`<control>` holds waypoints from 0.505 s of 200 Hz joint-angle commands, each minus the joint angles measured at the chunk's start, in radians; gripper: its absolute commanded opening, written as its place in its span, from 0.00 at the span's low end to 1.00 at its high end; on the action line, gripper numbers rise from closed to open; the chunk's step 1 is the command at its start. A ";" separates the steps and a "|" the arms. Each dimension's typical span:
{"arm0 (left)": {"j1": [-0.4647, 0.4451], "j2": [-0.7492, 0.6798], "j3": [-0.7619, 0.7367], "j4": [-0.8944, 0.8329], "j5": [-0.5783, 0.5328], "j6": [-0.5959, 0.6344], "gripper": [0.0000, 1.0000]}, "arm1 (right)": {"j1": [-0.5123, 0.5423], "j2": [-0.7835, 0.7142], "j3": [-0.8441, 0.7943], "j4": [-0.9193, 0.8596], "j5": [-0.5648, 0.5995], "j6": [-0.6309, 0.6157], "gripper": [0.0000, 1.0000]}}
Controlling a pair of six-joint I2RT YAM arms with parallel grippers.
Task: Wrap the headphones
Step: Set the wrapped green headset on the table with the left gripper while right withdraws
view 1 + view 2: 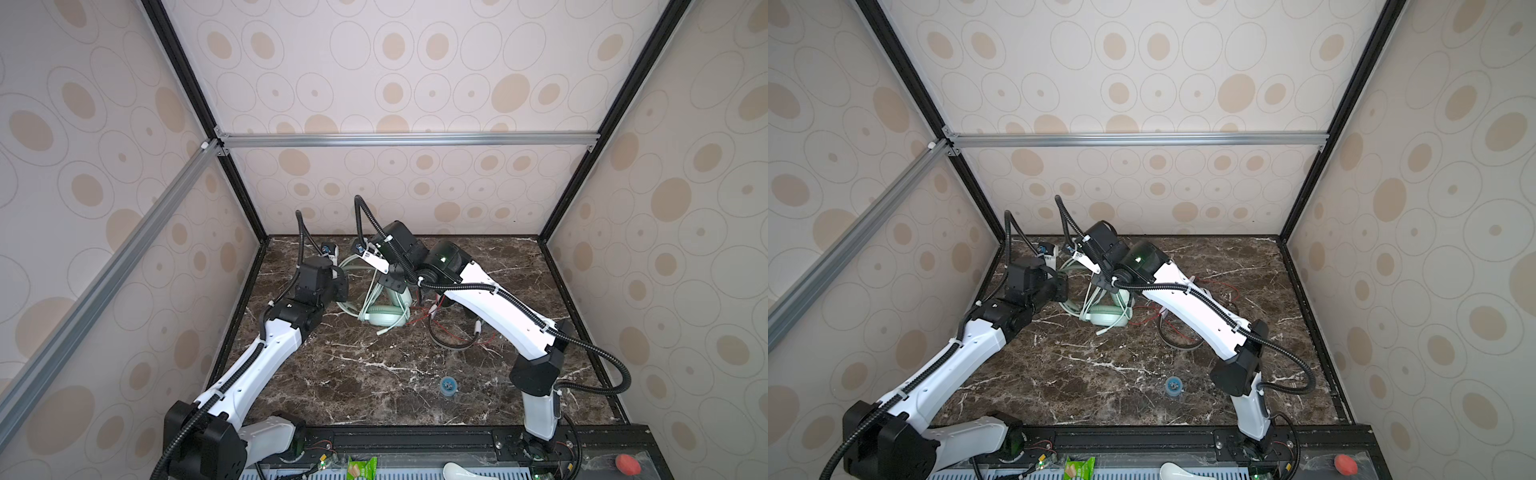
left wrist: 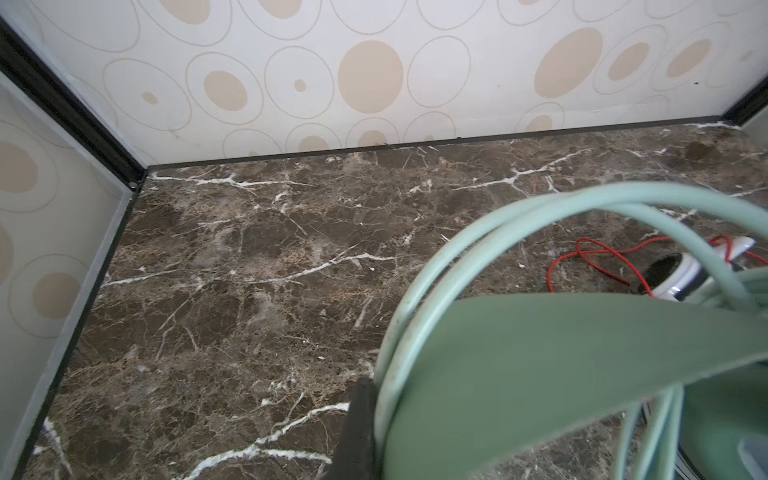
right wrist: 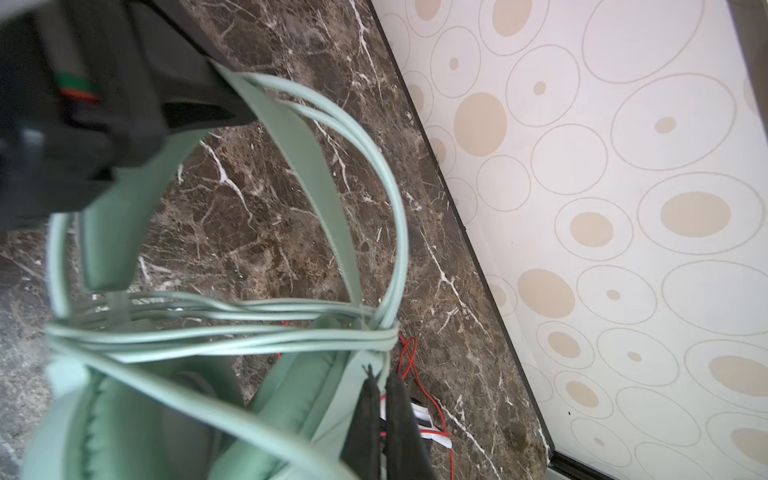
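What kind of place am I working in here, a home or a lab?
Probably a lab test booth, not a home: patterned panels on aluminium framing, a marble-look tabletop, and a red button at the front edge.

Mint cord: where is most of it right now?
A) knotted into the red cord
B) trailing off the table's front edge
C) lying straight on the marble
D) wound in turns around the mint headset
D: in the right wrist view the mint cord crosses the band of the mint headset in several bundled turns.
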 commanded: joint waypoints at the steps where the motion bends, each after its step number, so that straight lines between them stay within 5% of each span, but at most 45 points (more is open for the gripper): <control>1: -0.005 -0.057 -0.017 0.012 0.073 0.045 0.00 | -0.078 -0.050 -0.039 0.046 -0.027 0.026 0.00; 101: -0.008 -0.132 -0.063 0.061 0.192 0.009 0.00 | -0.240 -0.145 -0.287 0.157 -0.271 0.155 0.00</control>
